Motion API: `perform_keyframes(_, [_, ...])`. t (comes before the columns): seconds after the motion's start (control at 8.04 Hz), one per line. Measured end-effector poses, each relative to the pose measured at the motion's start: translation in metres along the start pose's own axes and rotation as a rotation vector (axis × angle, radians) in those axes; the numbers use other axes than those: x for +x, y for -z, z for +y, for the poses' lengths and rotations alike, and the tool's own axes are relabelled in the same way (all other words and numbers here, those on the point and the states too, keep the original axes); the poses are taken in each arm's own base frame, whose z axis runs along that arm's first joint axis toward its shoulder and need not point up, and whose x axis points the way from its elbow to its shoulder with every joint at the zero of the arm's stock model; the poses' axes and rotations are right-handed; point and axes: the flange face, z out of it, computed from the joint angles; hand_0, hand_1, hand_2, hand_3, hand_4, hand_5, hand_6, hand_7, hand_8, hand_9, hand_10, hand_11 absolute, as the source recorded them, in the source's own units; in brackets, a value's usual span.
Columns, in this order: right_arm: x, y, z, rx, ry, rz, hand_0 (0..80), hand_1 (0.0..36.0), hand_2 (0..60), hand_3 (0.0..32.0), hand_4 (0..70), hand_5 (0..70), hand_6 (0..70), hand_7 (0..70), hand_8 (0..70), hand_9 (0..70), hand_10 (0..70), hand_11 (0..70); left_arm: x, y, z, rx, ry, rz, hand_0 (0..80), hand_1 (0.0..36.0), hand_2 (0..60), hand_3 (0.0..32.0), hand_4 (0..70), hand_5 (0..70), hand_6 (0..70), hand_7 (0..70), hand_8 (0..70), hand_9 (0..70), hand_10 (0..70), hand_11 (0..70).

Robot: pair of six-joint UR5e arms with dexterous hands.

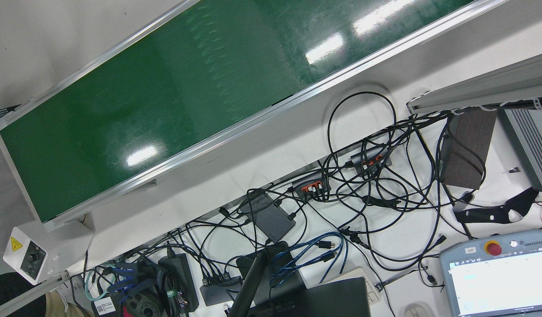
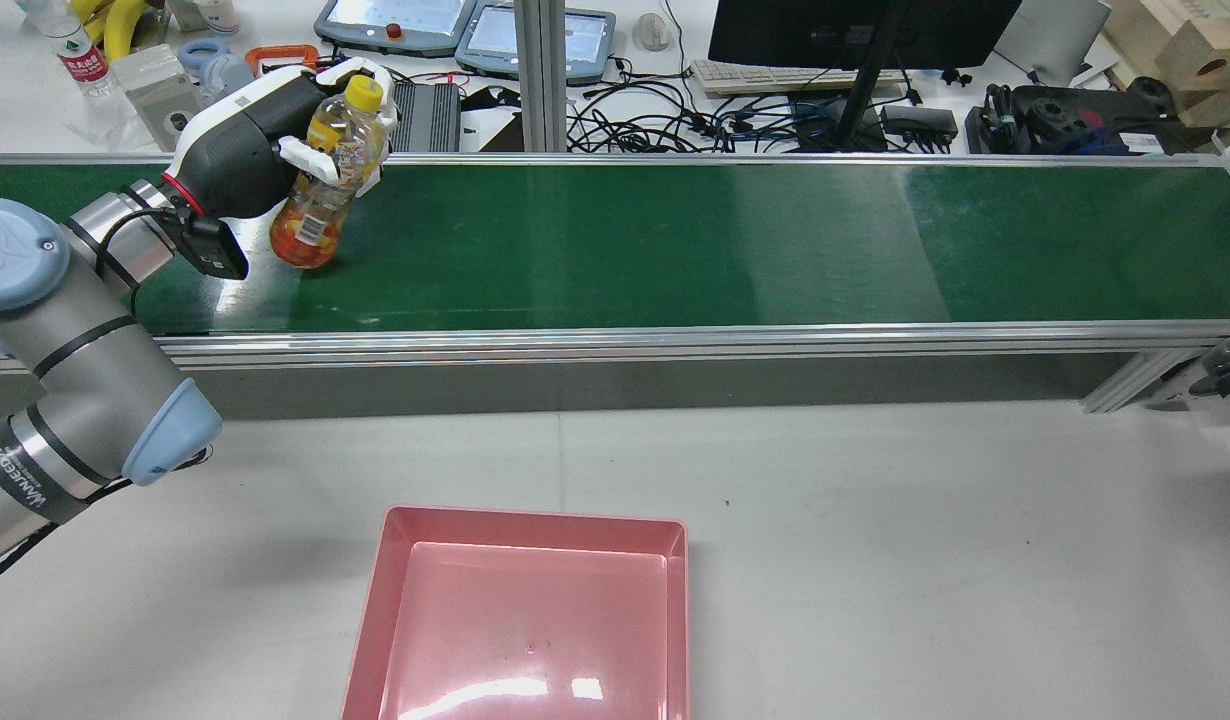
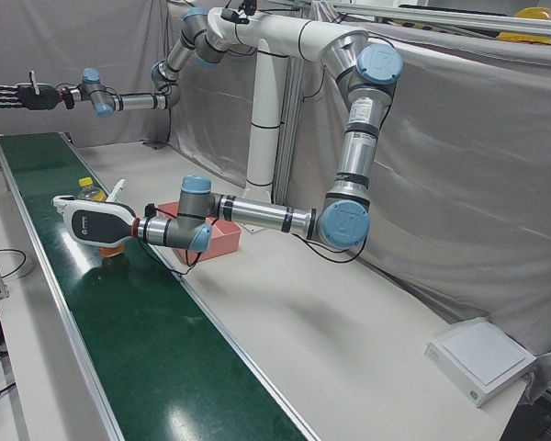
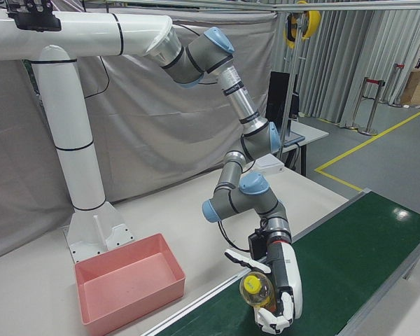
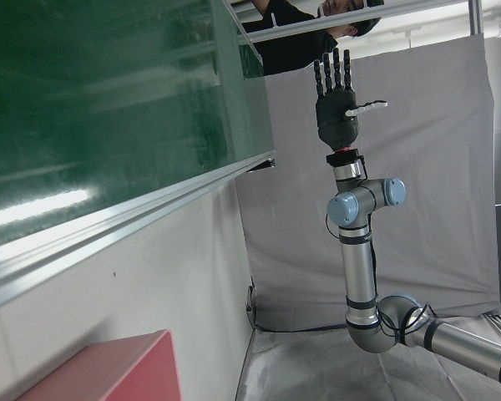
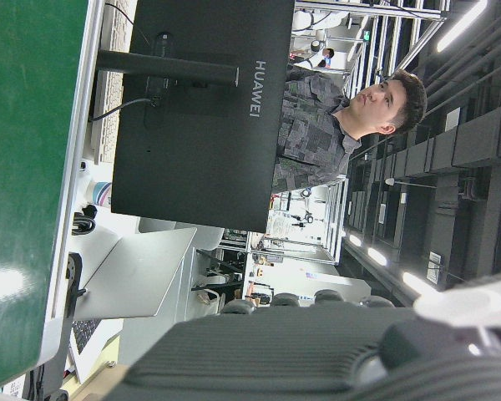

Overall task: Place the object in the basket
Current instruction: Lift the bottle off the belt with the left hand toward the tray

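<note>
On the belt beyond the basket: we see the bottle [image 2: 320,185] at the far-left stretch of the green belt [image 2: 675,240], leaning, its base at or just off the surface; we cannot tell which.
Left hand: the left hand [image 2: 260,140] is wrapped round the bottle's upper body and neck, white fingers [image 2: 305,160] curled across the label.
Right hand: the right hand [image 3: 14,95] is raised high and well away from the basket, fingers straight and spread, holding nothing.
Key relation: the basket [image 2: 535,520] lies nearer the robot than the bottle and to its right, across the belt's metal rail, so we judge the carry falls to the left arm.
Long axis: the bottle runs from its base up to the yellow cap, tipped away from the robot and slightly rightward.
Materials: the bottle is clear, smooth, rounded plastic with orange drink and a printed band; likely slippery.
Basket: shallow pink glossy plastic, square with rounded corners, empty.
Belt: flat, faintly shiny, scuffed.
</note>
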Motion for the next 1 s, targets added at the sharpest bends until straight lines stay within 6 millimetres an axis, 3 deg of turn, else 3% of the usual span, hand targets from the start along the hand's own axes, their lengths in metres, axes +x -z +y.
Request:
perform_keyframes(0.12, [0.0,0.0,0.0,0.0,0.0,0.0,0.0,0.0,0.0,0.0,0.0,0.0,0.0,0.0,0.0,0.0,0.0,0.0,0.005,0.002,0.009,-0.015,0.003,0.0,46.8,3.7,3.8,0.0,7.3,70.0,39.5,70.0,58.2,70.0,70.0,70.0])
perform_keyframes(0.62, [0.0,0.0,0.0,0.0,0.0,0.0,0.0,0.0,0.0,0.0,0.0,0.0,0.0,0.0,0.0,0.0,0.0,0.0,0.009,0.005,0.03,-0.043,0.01,0.003,47.3,3.9,0.6,0.0,7.5,70.0,37.0,70.0,55.6,70.0,70.0,70.0])
perform_keyframes(0.75, [0.0,0.0,0.0,0.0,0.0,0.0,0.0,0.0,0.0,0.0,0.0,0.0,0.0,0.0,0.0,0.0,0.0,0.0,0.001,0.005,0.041,-0.065,0.02,-0.004,47.5,3.9,0.0,0.0,7.3,70.0,36.6,70.0,55.4,70.0,70.0,70.0])
perform_keyframes(1.0, [0.0,0.0,0.0,0.0,0.0,0.0,0.0,0.0,0.0,0.0,0.0,0.0,0.0,0.0,0.0,0.0,0.0,0.0,-0.038,0.004,0.086,-0.144,0.065,-0.043,47.8,4.0,0.0,0.0,7.2,70.0,35.8,70.0,55.0,70.0,70.0,70.0])
